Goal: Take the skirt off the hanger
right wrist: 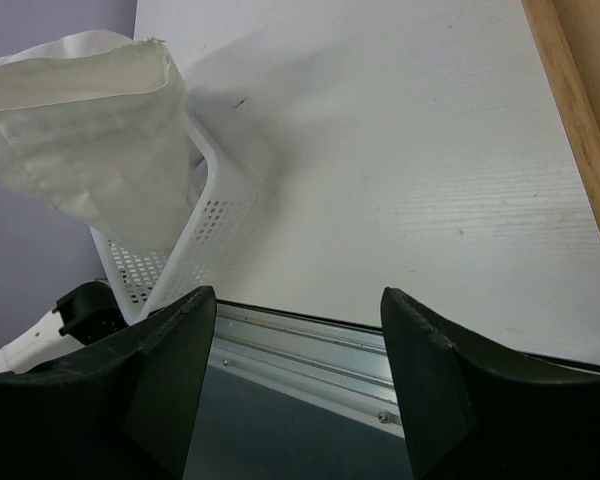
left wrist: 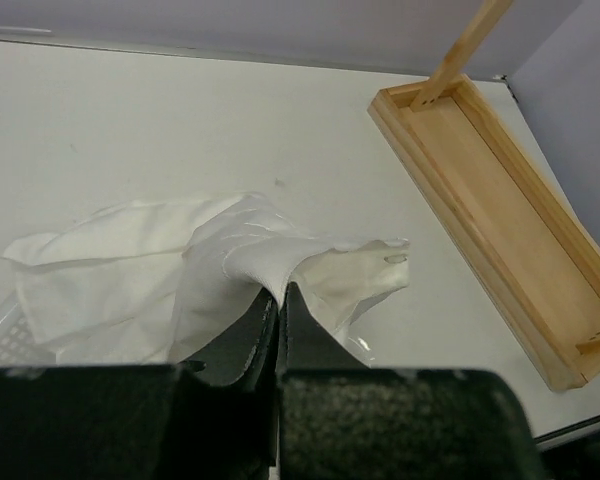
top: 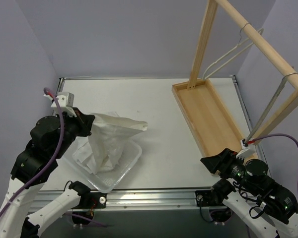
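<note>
Skirt (top: 109,139): white, thin fabric, creased and bunched. It is drawn up to a peak on its left side, and a loose flap juts out to the right. In the right wrist view one edge stands open like a wide cone mouth.

Location: the lower part of the skirt sits in a white perforated basket (top: 130,165) on the left half of the desk (top: 164,109), and the rest is raised above the basket. The skirt is well apart from the wire hanger (top: 233,49), which hangs on the rail of the wooden rack (top: 208,114) at the far right.

Left claw (top: 89,124): the jaws are pressed together on a fold at the peak of the skirt. In the left wrist view the cloth spreads away from the fingertips to the left and ahead.

Right claw (top: 216,166): the fingers are partly open with nothing between them. It is above the near desk edge at the right, well apart from the skirt.
</note>
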